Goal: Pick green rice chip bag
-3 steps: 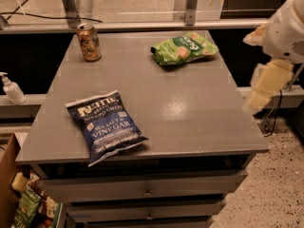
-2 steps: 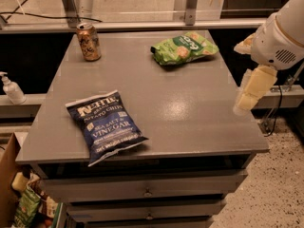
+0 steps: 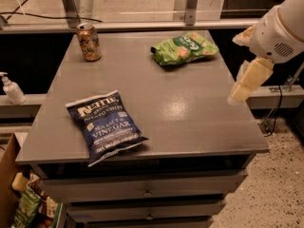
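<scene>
- Gripper (image 3: pixel 242 87) hung at the right edge of the frame, just above the right rim of the table (image 3: pixel 190 113), below the white arm housing (image 3: pixel 280 30) in the upper right corner.
- Gripper state: it was open. I saw nothing held in it.
- Green rice chip bag (image 3: pixel 184 48) lay flat on the tabletop at the upper centre-right of the frame, near the far edge. Its long side ran left to right, and its white lettering and pale round chip pictures faced up.
- I noted the bag and the gripper were apart, with bare tabletop between them. The gripper was to the right of the bag and lower in the frame.
- Dark blue Kettle chip bag (image 3: pixel 105 125) lay flat in the lower left part of the tabletop, close to the near edge and slightly skewed. It was well apart from the green bag.
- Drink can (image 3: pixel 89 42) stood upright at the upper left corner of the tabletop.
- Pump bottle (image 3: pixel 12 88) stood on a ledge at the left edge of the frame, off the table.
- Drawer fronts (image 3: pixel 147 189) ran below the tabletop, along the bottom of the frame.
- Cardboard box (image 3: pixel 7 184) with packets inside showed in the lower left corner.
</scene>
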You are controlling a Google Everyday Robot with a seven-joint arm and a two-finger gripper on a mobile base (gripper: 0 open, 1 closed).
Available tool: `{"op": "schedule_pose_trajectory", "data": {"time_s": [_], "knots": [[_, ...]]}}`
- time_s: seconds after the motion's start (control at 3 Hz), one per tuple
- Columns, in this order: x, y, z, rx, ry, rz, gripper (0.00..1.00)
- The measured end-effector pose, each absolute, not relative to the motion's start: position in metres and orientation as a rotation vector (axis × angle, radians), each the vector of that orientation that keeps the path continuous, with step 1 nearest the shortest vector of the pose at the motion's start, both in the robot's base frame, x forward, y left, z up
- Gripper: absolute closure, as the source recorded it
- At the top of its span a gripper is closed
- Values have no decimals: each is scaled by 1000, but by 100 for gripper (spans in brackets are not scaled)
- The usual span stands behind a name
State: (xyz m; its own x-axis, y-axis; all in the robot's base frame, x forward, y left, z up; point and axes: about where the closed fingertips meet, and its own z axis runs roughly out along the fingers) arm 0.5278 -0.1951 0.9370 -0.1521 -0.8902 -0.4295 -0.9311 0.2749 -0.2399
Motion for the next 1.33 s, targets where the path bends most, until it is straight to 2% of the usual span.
{"op": "schedule_pose_trajectory", "data": {"time_s": [1.0,1.33], "knots": [[626,-165,940,-1402,1913,266,0],[626,-165,940,-1402,1912,267,0]]}}
